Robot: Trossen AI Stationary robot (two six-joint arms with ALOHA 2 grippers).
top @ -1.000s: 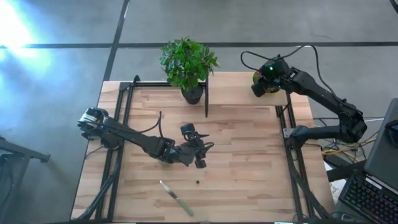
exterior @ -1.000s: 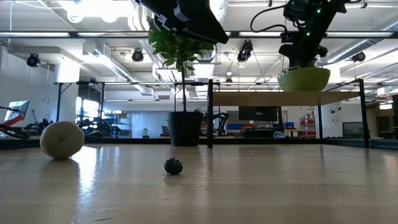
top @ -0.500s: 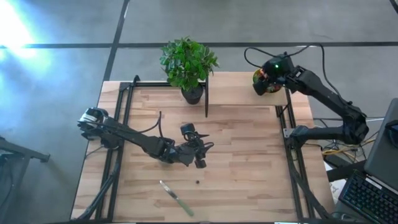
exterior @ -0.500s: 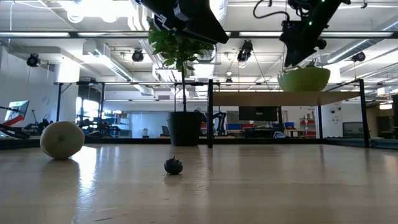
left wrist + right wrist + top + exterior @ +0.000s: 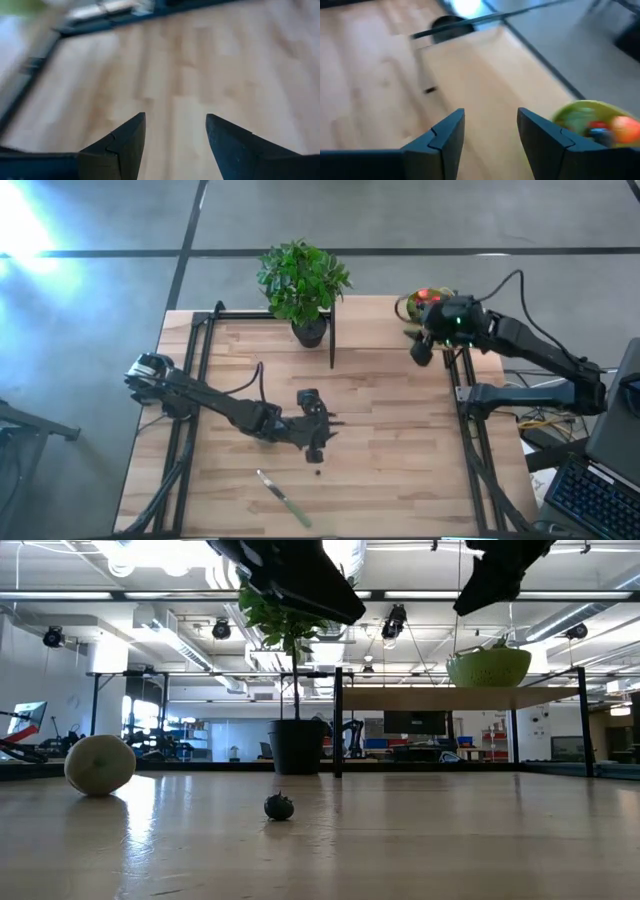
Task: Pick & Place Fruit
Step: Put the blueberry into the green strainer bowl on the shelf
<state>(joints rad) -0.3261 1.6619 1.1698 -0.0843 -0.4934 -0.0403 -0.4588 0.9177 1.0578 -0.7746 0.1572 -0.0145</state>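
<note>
A small dark berry (image 5: 318, 473) (image 5: 279, 806) lies on the table, just nearside of my left gripper (image 5: 315, 448) (image 5: 175, 131), which hovers open above the wood. A dull-green ball (image 5: 100, 764) rests on the table; only the low view shows it. The lime-green bowl (image 5: 428, 304) (image 5: 488, 667) (image 5: 598, 123) sits on the raised shelf at the far right and holds red and orange fruit (image 5: 621, 125). My right gripper (image 5: 421, 352) (image 5: 490, 131) is open and empty, nearside of the bowl.
A potted plant (image 5: 303, 280) stands at the far edge with a dark upright post (image 5: 332, 335) beside it. A green-handled knife (image 5: 283, 498) lies near the table's near edge. Black frame rails (image 5: 465, 395) run along both sides. Bare wood lies between the two arms.
My right gripper has left its place over the bowl, moving toward the table's near edge and rising out of the low view. My left gripper has shifted a little toward the near edge, closer to the dark berry. The fruits have stayed where they were.
</note>
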